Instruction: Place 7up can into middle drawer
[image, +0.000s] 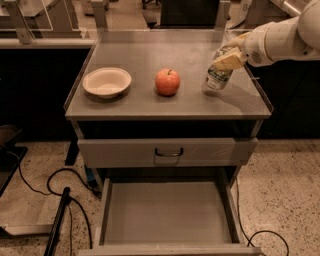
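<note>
The 7up can, white-silver with a green band, is at the right side of the cabinet top, tilted, its base at or just above the surface. My gripper reaches in from the right on a white arm, and its yellowish fingers are closed around the can's upper part. The middle drawer is pulled open below, low in the view, with a bare grey floor and low side walls.
A red apple sits at the middle of the top and a white bowl at the left. A closed drawer with a small black handle lies above the open one. Black cables run over the floor at the left.
</note>
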